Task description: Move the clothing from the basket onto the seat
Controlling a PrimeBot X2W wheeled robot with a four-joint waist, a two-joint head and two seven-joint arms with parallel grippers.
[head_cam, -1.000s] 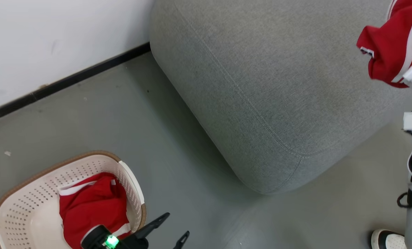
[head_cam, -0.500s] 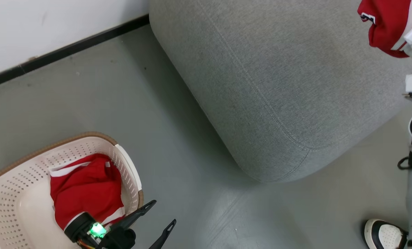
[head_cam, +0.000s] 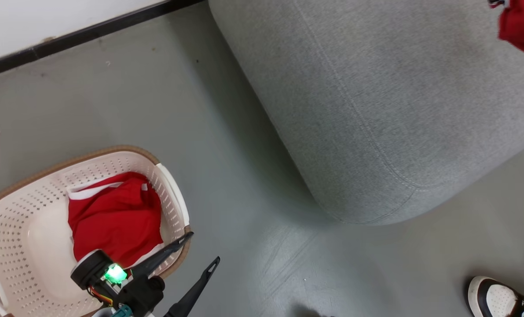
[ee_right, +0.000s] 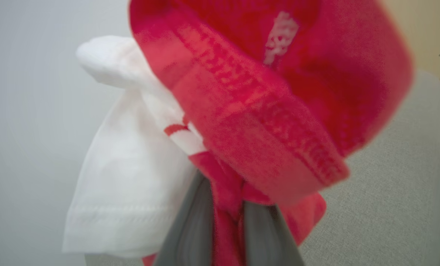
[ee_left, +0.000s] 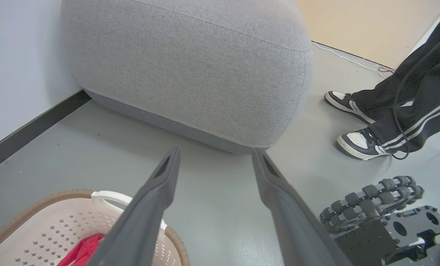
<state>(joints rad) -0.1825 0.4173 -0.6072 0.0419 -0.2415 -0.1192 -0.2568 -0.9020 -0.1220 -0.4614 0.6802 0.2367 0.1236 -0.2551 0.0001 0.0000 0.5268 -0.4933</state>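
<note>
Wide spread on the left fingers (ee_left: 151, 207), nothing between them. They hung at the near end of the basket (head_cam: 17, 220): one finger crossed above the brown rim (head_cam: 68, 159) by the white handle (head_cam: 174, 193), the other was out over bare floor (head_cam: 134, 110). Basket was oval, long axis handle to handle, slanting away left of the fingers. A red garment (head_cam: 114, 218) lay bunched inside against the wall nearest the fingers, white trim on its far edge, no clear long axis.

The seat (head_cam: 376, 110) sat ahead of the left fingertips, well apart, one rounded corner pointing back at them, seam following the curve. Open floor between fingertips and that corner. Baseboard (ee_left: 31, 125) ran off left of the fingers. A person's shoes (ee_left: 356, 142) and dark trouser legs (ee_left: 419, 85) were to the right past the corner. The robot's roller wheel (ee_left: 371, 192) was just beside the right-hand finger, low down.

The right fingers (ee_right: 190, 229) were nearly closed, pinching red fabric of a second garment (ee_right: 352, 74). It bunched up beyond the fingertips: red hem band (ee_right: 242, 111) folded over, slanting upper left to lower right, white panel (ee_right: 131, 184) hanging left of the fingers. Too crumpled for a long axis. Seat fabric showed right of the fingers, pale wall (ee_right: 27, 111) to the left. Could not tell whether it touched the seat.
</note>
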